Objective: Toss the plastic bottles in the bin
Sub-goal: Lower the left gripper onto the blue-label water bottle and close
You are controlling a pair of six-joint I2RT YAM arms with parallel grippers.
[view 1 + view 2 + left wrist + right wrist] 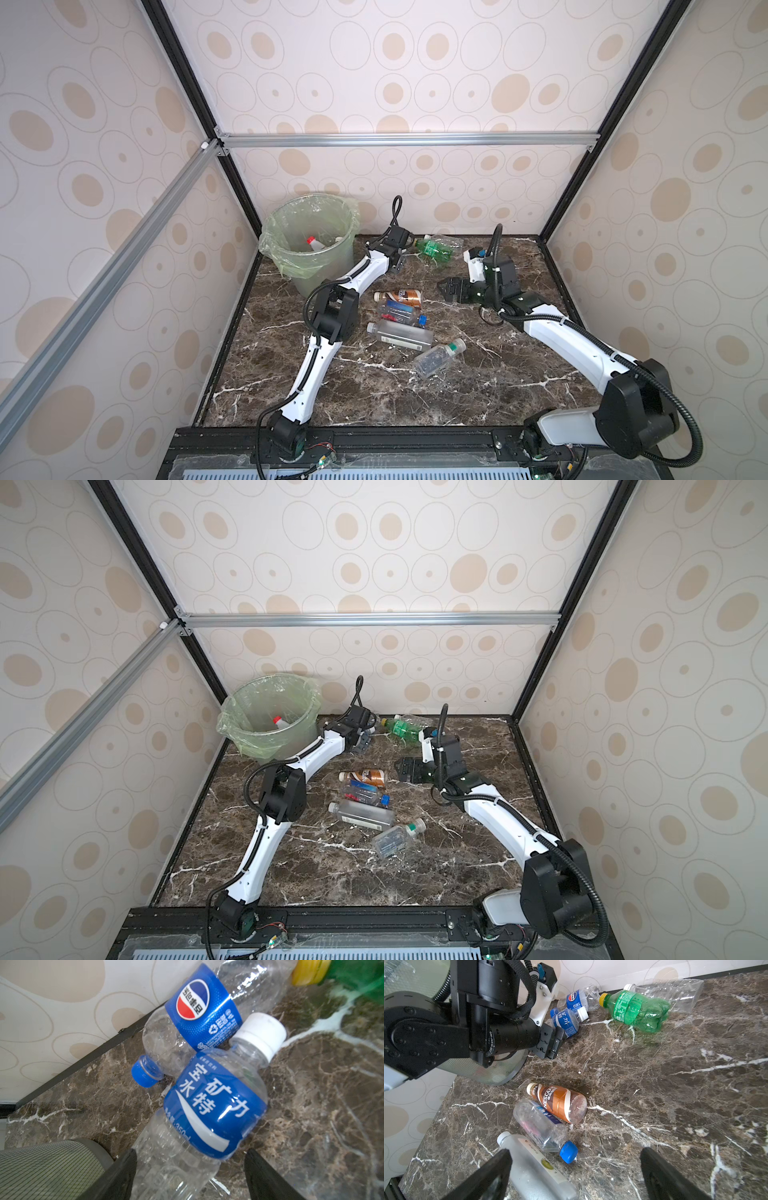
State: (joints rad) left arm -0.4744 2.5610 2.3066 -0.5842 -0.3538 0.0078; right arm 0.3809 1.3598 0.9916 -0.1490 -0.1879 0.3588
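Observation:
The bin (328, 266), lined with a green bag, stands at the back left and holds a red-capped bottle (313, 243). Beside it my left gripper (190, 1155) is open astride a clear blue-labelled, white-capped bottle (214, 1105); one finger touches it and the other stands apart. A Pepsi bottle (199, 1012) lies against it by the wall. My right gripper (575, 1153) hangs open above the frosted bottle (533, 1167) and the blue-capped clear bottle (542, 1126). A brown Nescafe bottle (558, 1101) lies beyond them. The green bottle (637, 1009) and a crushed clear one (675, 991) lie at the back.
A clear bottle with a green cap (438, 357) lies nearer the front on the marble table (498, 374). Patterned walls and black frame posts close in the back and both sides. The left arm's elbow (332, 311) rises just left of the middle bottles.

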